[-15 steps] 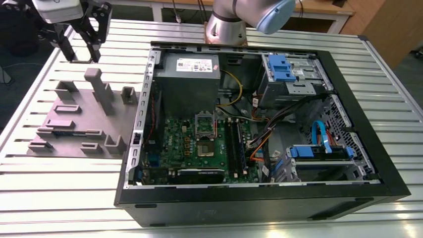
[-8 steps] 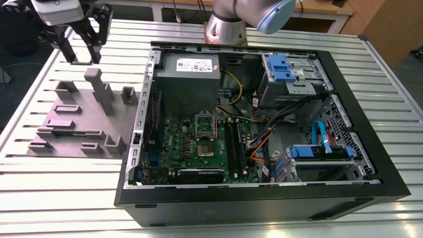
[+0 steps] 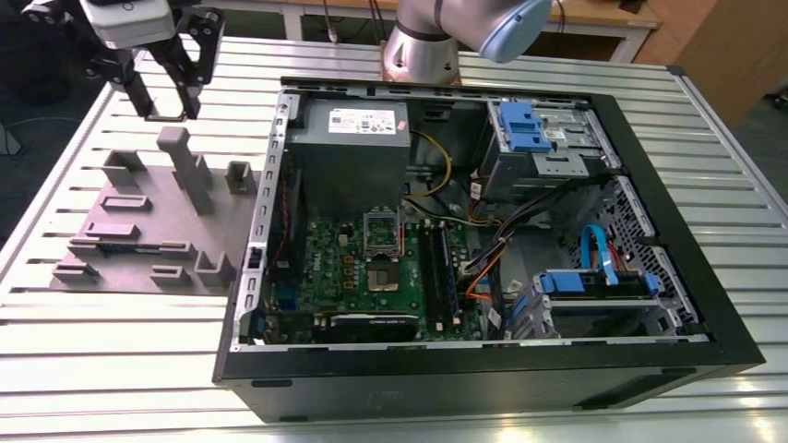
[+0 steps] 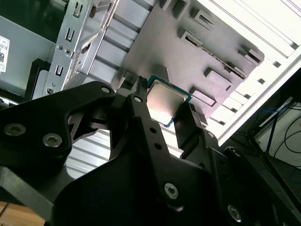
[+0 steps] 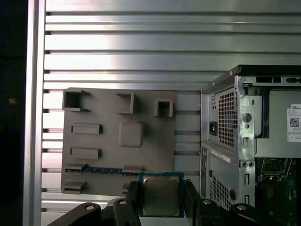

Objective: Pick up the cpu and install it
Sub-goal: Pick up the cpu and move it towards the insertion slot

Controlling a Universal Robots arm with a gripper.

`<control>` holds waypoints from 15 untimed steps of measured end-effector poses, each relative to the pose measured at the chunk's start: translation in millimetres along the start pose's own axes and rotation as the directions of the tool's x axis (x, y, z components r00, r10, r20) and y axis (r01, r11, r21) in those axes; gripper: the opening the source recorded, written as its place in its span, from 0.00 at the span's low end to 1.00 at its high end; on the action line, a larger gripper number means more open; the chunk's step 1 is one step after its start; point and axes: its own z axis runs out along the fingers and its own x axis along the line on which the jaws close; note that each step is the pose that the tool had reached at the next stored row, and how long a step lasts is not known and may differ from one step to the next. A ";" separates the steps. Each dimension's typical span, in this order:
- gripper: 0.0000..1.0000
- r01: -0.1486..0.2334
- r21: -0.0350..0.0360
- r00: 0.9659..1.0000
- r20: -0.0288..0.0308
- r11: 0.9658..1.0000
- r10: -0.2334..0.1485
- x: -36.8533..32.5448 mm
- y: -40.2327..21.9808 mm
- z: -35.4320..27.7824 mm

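We see the gripper (image 5: 161, 203) clamped on the cpu (image 5: 161, 195), its two fingers (image 5: 133, 193) pressing opposite edges so the silvery top stays bare and flat. We judge that this edge grip keeps the chip level and its underside untouched. In the exterior view the gripper (image 3: 164, 103) hangs above the grey fixture (image 3: 161, 221), at about ten o'clock from the open computer case (image 3: 689, 189) and well apart from it. The fixture's raised pockets look empty, though one slot holds a thin blue strip (image 5: 101, 169). Inside the case lies the green motherboard (image 3: 332, 268) with its socket (image 3: 384, 275) unfilled near the middle. The power supply (image 3: 351, 120) sits at about ten o'clock, with blue-latched drive cages (image 3: 536, 125) at about two and four o'clock.
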 end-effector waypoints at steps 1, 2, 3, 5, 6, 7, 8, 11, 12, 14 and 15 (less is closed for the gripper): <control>0.47 0.000 0.000 1.000 0.000 1.000 0.000 -1.4 0.0 0.0; 0.47 0.000 0.000 1.000 0.000 1.000 0.000 -2.7 0.0 -0.1; 0.47 0.000 0.000 1.000 0.000 1.000 0.000 -4.1 0.0 -0.1; 0.47 0.000 0.000 1.000 0.000 1.000 0.000 -6.7 0.0 -0.1; 0.47 0.000 0.000 1.000 0.000 1.000 0.000 -8.0 0.0 -0.1; 0.47 0.000 0.000 1.000 0.000 1.000 0.000 -9.3 0.0 -0.2; 0.47 0.000 0.000 1.000 0.000 1.000 0.000 -10.6 0.0 -0.2; 0.47 0.000 0.000 1.000 0.000 1.000 0.000 -14.8 0.1 -0.3; 0.47 0.000 0.000 1.000 0.000 1.000 0.000 -16.2 0.1 -0.3; 0.47 0.000 0.000 1.000 0.000 1.000 0.000 -19.0 0.1 -0.3; 0.47 0.000 0.000 1.000 0.000 1.000 0.000 -20.5 0.1 -0.4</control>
